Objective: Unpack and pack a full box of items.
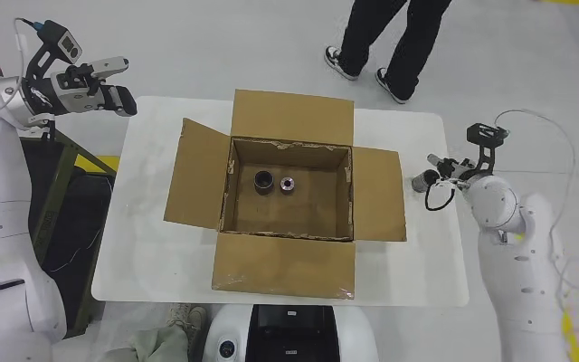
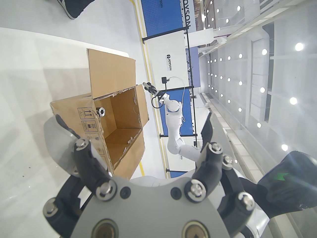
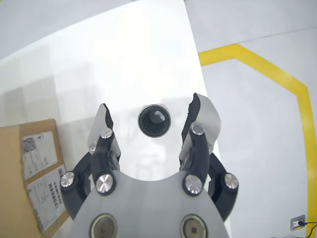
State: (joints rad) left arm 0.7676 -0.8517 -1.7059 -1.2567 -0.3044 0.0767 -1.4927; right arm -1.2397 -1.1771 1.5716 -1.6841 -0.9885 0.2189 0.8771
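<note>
Cardboard box (image 1: 282,264) sits in the middle of the white table (image 1: 149,262) with all four flaps opened outward. In the top view its upper flap reaches the table's top edge, and its lower flap stops just short of the bottom edge. Two small pieces lie side by side on the box floor, towards the upper wall: a dark ring (image 1: 263,181) and, just right of it, a smaller silvery part (image 1: 288,185).

Left of the box, a broad strip of white tabletop runs between the left flap and the table's left edge. The strip on the right is narrower. A dark cylinder (image 1: 420,184) stands upright there, just past the tip of the right flap and near the table's right edge.

The right gripper (image 3: 150,103) hangs directly over that cylinder. Its jaws are spread wide and the cylinder stands on the table between them, touching neither side, so nothing is gripped. The table's edge runs close beside one finger, and a yellow floor line (image 3: 272,71) lies beyond it.

The left gripper (image 1: 127,85) is in the upper left of the top view, just off the table's upper left corner and well apart from the box. Its jaws are wide open and hold nothing, and it faces towards the box.
</note>
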